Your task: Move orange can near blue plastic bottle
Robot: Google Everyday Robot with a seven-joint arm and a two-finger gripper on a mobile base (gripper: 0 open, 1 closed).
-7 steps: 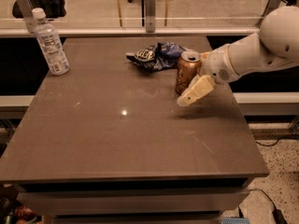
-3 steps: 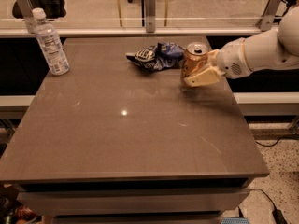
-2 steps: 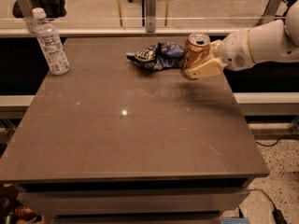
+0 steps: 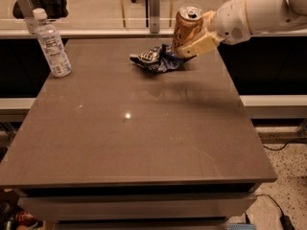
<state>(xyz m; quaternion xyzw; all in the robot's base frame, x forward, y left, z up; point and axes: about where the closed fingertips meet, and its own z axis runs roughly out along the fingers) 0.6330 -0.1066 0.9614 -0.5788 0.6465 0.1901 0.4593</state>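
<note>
The gripper (image 4: 191, 38) is at the far right of the table, its cream fingers (image 4: 199, 45) clamped around the orange can (image 4: 185, 24), which it holds upright in the air. Just below the can lies a crumpled blue foil chip bag (image 4: 157, 59) on the grey-brown table (image 4: 144, 133). The white arm reaches in from the upper right. The blue plastic bottle (image 4: 51, 44) stands upright at the far left corner, well apart from the can.

We are holding the orange can (image 4: 186, 25) up in our gripper (image 4: 194, 42), over the far right of the table (image 4: 144, 143). The chip bag (image 4: 156, 60) is lying close by, lower down. Open room is stretching between it and the blue plastic bottle (image 4: 52, 44)
</note>
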